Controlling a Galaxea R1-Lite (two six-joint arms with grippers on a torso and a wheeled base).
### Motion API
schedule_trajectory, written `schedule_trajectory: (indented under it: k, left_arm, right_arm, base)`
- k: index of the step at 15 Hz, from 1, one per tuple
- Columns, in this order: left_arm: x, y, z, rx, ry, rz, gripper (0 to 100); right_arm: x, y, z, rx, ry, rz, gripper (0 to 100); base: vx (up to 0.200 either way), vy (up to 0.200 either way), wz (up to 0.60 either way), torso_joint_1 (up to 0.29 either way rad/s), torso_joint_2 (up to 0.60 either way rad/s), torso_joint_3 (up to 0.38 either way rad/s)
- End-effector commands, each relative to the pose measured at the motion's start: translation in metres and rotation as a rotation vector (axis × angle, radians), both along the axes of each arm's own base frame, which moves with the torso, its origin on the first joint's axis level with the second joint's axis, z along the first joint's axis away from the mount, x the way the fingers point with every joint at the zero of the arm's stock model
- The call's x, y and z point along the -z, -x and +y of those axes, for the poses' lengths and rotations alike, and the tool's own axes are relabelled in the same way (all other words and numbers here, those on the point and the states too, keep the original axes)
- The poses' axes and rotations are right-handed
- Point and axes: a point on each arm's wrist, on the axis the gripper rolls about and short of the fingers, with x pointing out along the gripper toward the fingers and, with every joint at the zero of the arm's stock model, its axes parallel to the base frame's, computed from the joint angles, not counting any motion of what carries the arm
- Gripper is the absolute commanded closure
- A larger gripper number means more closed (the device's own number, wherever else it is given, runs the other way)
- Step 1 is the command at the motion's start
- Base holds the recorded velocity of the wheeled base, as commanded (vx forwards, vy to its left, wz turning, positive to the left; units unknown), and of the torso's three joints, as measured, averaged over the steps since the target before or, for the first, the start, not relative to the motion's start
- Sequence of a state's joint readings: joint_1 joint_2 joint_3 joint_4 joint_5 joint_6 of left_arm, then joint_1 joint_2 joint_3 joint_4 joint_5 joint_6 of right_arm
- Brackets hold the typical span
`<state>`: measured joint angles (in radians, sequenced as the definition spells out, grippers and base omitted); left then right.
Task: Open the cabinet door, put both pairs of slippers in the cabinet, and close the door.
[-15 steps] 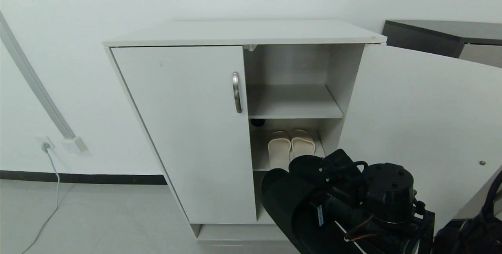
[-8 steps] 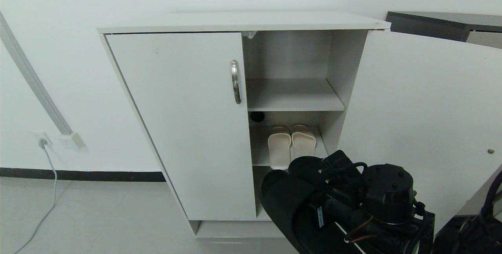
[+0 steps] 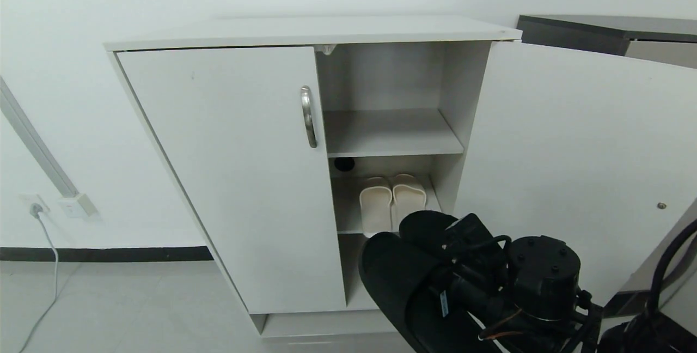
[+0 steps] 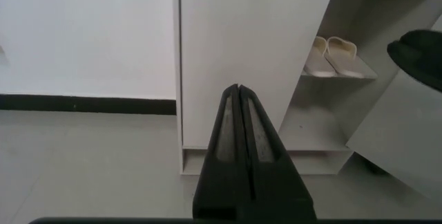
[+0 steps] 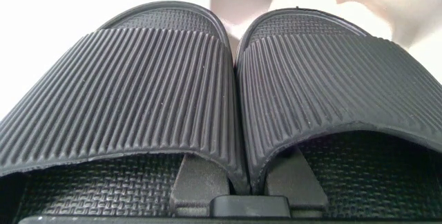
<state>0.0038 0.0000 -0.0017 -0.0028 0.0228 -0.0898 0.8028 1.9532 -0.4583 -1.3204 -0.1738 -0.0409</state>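
The white cabinet (image 3: 228,140) stands against the wall, its right door (image 3: 577,157) swung open and its left door shut. A pair of cream slippers (image 3: 392,200) rests on the middle shelf, also seen as the cream slippers (image 4: 335,54). My right gripper (image 3: 454,268) is shut on a pair of black slippers (image 3: 405,277), held side by side low in front of the open compartment; the ribbed black slippers (image 5: 228,99) press together over the fingers. My left gripper (image 4: 239,89) is shut and holds nothing, low in front of the left door.
The upper shelf (image 3: 389,135) holds nothing. A metal handle (image 3: 308,116) sits on the left door. A dark unit (image 3: 604,31) stands behind the open door. A wall socket and cable (image 3: 38,217) are at the far left above grey floor.
The whole head view has shifted: the cabinet now sits further left and slightly larger in the picture. The right gripper still grips the black slippers in about the same place.
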Motion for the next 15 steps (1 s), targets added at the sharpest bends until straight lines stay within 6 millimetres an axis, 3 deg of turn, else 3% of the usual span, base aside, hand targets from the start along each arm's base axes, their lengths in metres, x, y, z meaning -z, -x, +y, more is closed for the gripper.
schedule_trajectory:
  k: [1, 6, 10, 12, 15]
  left_arm:
    - [0.000, 0.000, 0.000, 0.001, 0.001, 0.000, 100]
    - [0.000, 0.000, 0.000, 0.001, -0.001, 0.000, 100]
    - [0.000, 0.000, 0.000, 0.001, -0.001, 0.000, 100]
    - [0.000, 0.000, 0.000, 0.001, 0.001, 0.000, 100]
    - [0.000, 0.000, 0.000, 0.001, 0.001, 0.000, 100]
  right_arm:
    - [0.012, 0.000, 0.002, -0.005, 0.023, 0.022, 100]
    - [0.009, -0.005, 0.007, 0.003, 0.013, -0.013, 100]
    - [0.002, -0.014, 0.033, 0.184, 0.068, 0.016, 100]
    - [-0.016, -0.022, 0.056, 0.307, 0.023, 0.083, 100]
    - [-0.028, -0.027, 0.071, 0.372, 0.014, 0.187, 100]
  base:
    - [0.000, 0.000, 0.00, 0.000, 0.00, 0.000]
    - [0.000, 0.000, 0.00, 0.000, 0.00, 0.000]
    - [0.000, 0.000, 0.00, 0.000, 0.00, 0.000]
    - [0.000, 0.000, 0.00, 0.000, 0.00, 0.000]
    - [0.000, 0.000, 0.00, 0.000, 0.00, 0.000]
